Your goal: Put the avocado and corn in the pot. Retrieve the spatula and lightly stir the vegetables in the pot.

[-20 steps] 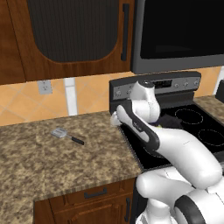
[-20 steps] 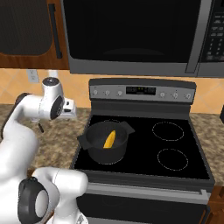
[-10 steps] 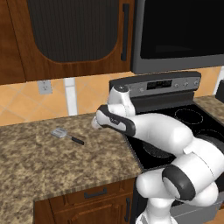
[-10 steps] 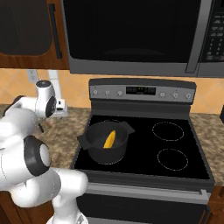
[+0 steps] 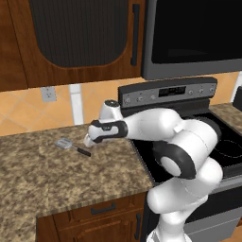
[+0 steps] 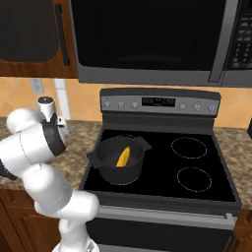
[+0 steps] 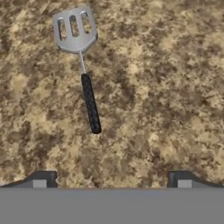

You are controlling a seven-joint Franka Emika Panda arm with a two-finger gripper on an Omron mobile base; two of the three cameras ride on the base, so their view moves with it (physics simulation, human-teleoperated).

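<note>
My claw (image 5: pixel 88 141) hangs above the speckled brown granite counter (image 5: pixel 42 175), just beside the small spatula with the silvery slotted square head and thin black handle (image 5: pixel 72 147). In the hand view, my two dark fingertips (image 7: pixel 41 179) stand wide apart with only stone between them; the claw is open and holds nothing. The spatula (image 7: pixel 80 61) lies flat on the counter there, its head far from my fingertips and its handle end pointing back toward them, nearer to the left fingertip than to the right one. It is not between my fingers.

Around the spatula the counter is bare on all sides. From the spatula, the back wall with the white outlet (image 5: pixel 47 94) is behind, and the front edge of the counter is well apart toward the cabinet drawer (image 5: pixel 101 209). The black stove (image 6: pixel 162 167) begins to the right of the spatula, past my forearm.

The dark grey round metal pot with two flat handles (image 6: pixel 119 160) sits on the stove's front left burner, well apart from the spatula. The bright yellow corn cob (image 6: pixel 123 157) lies inside it. I cannot make out the avocado in the pot.
</note>
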